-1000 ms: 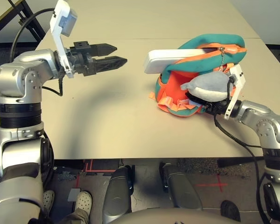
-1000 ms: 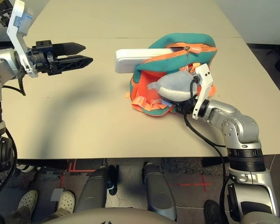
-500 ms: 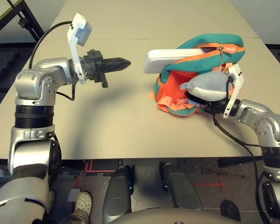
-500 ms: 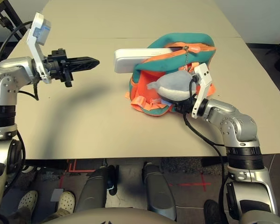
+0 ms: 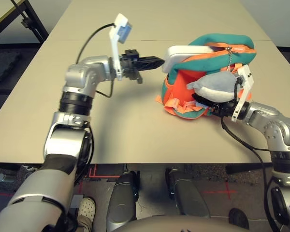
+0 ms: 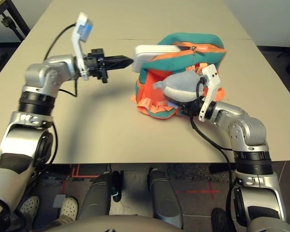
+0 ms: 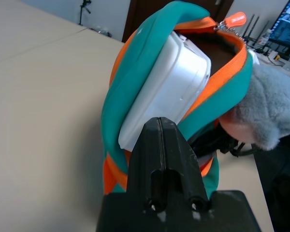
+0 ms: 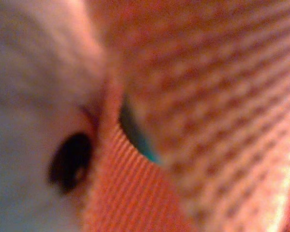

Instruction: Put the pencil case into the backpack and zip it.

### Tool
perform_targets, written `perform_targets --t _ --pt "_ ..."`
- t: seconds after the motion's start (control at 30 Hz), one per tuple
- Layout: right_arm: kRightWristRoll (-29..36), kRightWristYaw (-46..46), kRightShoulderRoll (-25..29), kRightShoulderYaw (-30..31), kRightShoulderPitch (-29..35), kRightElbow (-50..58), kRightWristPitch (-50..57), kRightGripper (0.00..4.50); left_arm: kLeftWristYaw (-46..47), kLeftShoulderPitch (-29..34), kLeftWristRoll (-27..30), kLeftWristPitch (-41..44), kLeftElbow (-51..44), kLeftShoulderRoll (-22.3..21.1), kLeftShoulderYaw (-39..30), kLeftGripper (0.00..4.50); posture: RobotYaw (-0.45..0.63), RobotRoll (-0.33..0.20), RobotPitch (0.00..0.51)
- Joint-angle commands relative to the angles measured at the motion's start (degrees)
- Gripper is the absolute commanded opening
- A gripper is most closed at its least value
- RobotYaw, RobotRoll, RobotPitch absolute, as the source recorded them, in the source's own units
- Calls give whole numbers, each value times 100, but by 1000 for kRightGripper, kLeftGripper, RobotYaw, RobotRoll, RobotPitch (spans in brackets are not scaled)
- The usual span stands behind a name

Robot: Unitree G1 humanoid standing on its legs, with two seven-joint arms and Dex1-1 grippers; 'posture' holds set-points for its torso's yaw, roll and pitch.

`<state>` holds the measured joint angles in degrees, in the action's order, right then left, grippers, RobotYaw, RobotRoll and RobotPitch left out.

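Upper right of the head views: flat white hard-shell pencil case with rounded corners (image 5: 186,52) sits partly inside the open mouth of the small orange backpack with teal trim (image 5: 181,84); one end pokes out of the opening toward frame left, the rest is hidden inside. Backpack stands on the pale beige table (image 5: 121,125), right of centre. Zip is open, orange zipper pull on a short chain (image 5: 228,52) hangs at the top of the opening. Grey plush animal shape (image 5: 213,86) is on the pack's front, orange straps (image 5: 176,105) bunch at its base.

Left gripper (image 5: 154,62) is just left of the exposed end of the case, fingers pressed together, tip at or touching that end. The left wrist view confirms it: black fingers (image 7: 162,159) closed with no gap, nothing between them, white case straight ahead inside the teal and orange rim.

Right gripper is low against the backpack's front, under the plush shape, its fingers hidden there. The right wrist view is filled with orange fabric and grey plush up close, so I cannot tell whether its fingers are apart or gripping. White camera mount (image 5: 242,92) on that wrist sits just right of the plush.
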<state>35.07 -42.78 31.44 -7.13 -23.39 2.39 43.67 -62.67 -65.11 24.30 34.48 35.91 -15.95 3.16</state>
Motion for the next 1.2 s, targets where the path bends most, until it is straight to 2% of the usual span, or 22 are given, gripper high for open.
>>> perform_targets --t 0.03,0.27,0.5,0.6,0.7,0.83,0.93,1.07,1.2 --pt "-142 73 -53 255 164 -62 170 322 -41 -341 -244 -347 538 522 210 0 -145 0 167" --pt "-121 130 -97 261 267 59 203 322 523 -997 -566 -1020 1875 1456 -76 0 -154 0 167" --pt "-131 133 -107 286 278 89 217 322 476 -1361 -871 -1134 2481 1830 -147 0 -154 0 165" --pt "-154 130 -122 305 266 92 216 322 -5 -1316 -1024 -930 2361 1800 60 0 -155 0 164" --pt "-174 128 -140 330 253 89 202 322 -810 -938 -1089 -514 1667 1438 407 0 -157 0 162" --pt "-190 137 -169 340 278 114 189 322 -866 -729 -690 18 863 879 -17 0 -157 0 163" --pt "-190 137 -176 347 294 113 176 322 -774 -704 -324 443 268 475 -416 621 -152 0 163" --pt "-184 132 -172 372 275 76 156 322 -718 -694 155 986 -577 -74 -819 2058 -146 0 163" --pt "-201 103 -175 402 222 -3 125 322 -758 -589 394 1366 -1340 -520 -754 3657 -136 0 162"
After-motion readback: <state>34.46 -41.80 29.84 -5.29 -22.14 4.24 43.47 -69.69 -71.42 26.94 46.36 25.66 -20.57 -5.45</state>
